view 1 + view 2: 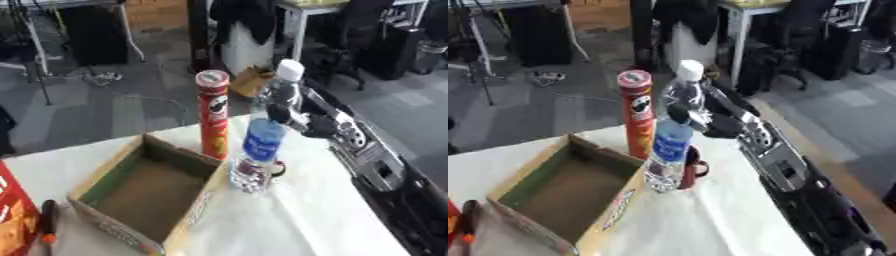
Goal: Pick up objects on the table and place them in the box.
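The white-covered table (289, 220) carries everything, and the biggest thing on it is the open cardboard box (149, 197), whose brown floor shows bare with nothing inside, so by the look of it no object has been delivered yet and the whole job is left. The robot's right arm reaches in from the lower right, and its right hand (311, 120) has its fingers curled round the upper part of a clear water bottle (262, 140) with a blue label and white cap; the bottle is held tilted just beside the box's right wall, its base at or just above the cloth, which of the two I cannot tell. Behind it, touching or nearly touching the box's far corner, stands a tall red Pringles can (213, 115), untouched. A small dark red cup (693, 167) sits low against the bottle's base. At the lower left edge lie an orange-red packet (13, 215) and a screwdriver with a black-and-orange handle, well apart from the hand. The left hand shows in neither view.
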Controlling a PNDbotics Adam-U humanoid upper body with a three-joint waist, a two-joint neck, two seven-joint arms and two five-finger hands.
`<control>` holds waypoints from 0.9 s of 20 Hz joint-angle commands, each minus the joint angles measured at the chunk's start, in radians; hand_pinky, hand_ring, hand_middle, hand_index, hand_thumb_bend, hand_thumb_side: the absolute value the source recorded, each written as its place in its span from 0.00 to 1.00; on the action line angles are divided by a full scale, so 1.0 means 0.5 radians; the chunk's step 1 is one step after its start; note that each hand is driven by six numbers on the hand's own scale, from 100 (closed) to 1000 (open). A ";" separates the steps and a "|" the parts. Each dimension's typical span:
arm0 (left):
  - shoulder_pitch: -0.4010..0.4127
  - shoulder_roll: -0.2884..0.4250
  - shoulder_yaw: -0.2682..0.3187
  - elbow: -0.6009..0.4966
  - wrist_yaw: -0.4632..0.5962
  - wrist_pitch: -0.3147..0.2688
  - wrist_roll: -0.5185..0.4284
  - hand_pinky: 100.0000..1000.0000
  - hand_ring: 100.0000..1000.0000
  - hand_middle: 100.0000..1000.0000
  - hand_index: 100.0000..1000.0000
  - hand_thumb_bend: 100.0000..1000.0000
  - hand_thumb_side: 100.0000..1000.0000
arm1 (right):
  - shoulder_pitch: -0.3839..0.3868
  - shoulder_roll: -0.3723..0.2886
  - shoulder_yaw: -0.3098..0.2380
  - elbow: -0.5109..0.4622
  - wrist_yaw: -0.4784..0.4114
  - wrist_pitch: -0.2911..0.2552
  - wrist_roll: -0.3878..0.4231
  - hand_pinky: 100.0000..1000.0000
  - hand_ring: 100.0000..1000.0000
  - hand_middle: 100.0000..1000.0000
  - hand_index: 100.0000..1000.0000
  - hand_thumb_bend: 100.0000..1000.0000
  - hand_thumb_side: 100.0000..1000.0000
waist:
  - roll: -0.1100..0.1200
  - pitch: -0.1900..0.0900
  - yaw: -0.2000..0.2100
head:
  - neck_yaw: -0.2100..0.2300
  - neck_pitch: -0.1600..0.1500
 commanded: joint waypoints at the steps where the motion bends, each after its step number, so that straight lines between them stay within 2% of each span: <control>1: -0.032 0.026 0.008 -0.029 0.008 -0.007 -0.006 1.00 0.95 0.86 0.83 0.00 0.97 | -0.070 -0.100 -0.029 -0.084 -0.085 0.010 -0.046 0.00 0.27 0.14 0.46 0.38 0.71 | -0.014 -0.033 0.019 | -0.005 -0.019; 11: -0.096 -0.015 -0.030 -0.029 0.036 -0.035 -0.039 1.00 0.95 0.85 0.83 0.00 0.97 | -0.171 -0.151 -0.039 -0.088 -0.215 0.048 -0.123 0.00 0.26 0.14 0.46 0.36 0.72 | -0.048 -0.006 0.191 | -0.055 -0.053; 18: -0.146 -0.030 -0.040 -0.029 0.054 -0.058 -0.053 1.00 0.95 0.86 0.83 0.00 0.97 | -0.223 -0.192 -0.067 -0.027 -0.217 0.030 -0.158 0.00 0.26 0.14 0.46 0.36 0.72 | -0.087 0.058 0.326 | -0.148 -0.105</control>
